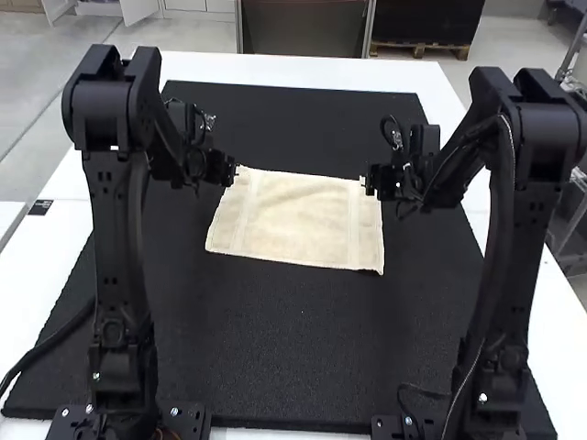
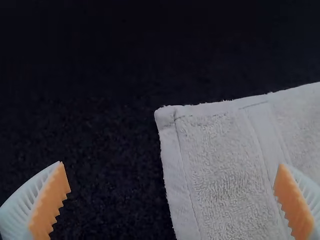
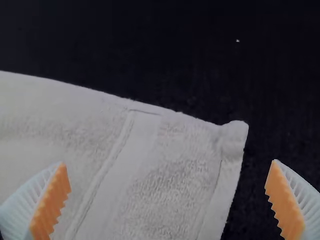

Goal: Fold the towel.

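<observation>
High view is giving the whole outline: black mat (image 1: 275, 348) carrying a flat, cream, rectangular terry towel (image 1: 303, 220) at frame centre. It is probably handling light, soft and limp; its far corners (image 2: 166, 114) are offering good holds. Left tool (image 2: 171, 167) and right tool (image 3: 169, 164) are standing wide open, gripping nothing. Wrist views are adding stitched hems (image 2: 182, 180).

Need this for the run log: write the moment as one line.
towel: flat on mat | left gripper: open, near far-left corner | right gripper: open, near far-right corner
</observation>
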Controlling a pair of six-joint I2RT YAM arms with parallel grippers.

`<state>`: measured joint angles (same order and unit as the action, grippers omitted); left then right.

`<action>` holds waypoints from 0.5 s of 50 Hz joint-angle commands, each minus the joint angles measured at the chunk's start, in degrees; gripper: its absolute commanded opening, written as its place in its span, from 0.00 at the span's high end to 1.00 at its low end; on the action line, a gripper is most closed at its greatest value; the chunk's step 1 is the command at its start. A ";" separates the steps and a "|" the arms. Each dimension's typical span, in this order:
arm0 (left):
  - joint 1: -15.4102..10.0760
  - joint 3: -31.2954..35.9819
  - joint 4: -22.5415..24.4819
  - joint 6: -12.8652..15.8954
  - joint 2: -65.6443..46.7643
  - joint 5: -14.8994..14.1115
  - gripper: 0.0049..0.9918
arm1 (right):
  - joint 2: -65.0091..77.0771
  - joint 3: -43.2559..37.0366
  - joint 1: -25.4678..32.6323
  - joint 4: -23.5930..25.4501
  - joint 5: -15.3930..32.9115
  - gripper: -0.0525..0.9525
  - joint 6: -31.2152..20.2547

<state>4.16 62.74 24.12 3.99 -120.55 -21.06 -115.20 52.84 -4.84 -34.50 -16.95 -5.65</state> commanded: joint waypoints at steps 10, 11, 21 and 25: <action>-1.00 3.62 0.31 0.05 -1.88 -1.09 0.04 | -2.14 2.97 0.71 -0.48 -1.16 0.05 1.08; -1.09 3.79 0.23 0.05 -1.97 -1.18 0.04 | -2.22 3.06 0.80 -0.48 -1.16 0.05 1.08; -2.23 5.81 -0.21 -0.12 -3.64 -2.06 0.04 | -3.54 3.76 0.89 -0.48 -1.16 0.05 1.26; -2.67 6.96 -0.92 -0.12 -4.25 -2.06 0.04 | -3.81 4.11 0.89 -0.48 -1.16 0.05 1.26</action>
<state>2.37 67.20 23.49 4.01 -124.29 -22.04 -118.48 55.29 -4.73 -34.50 -17.39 -4.91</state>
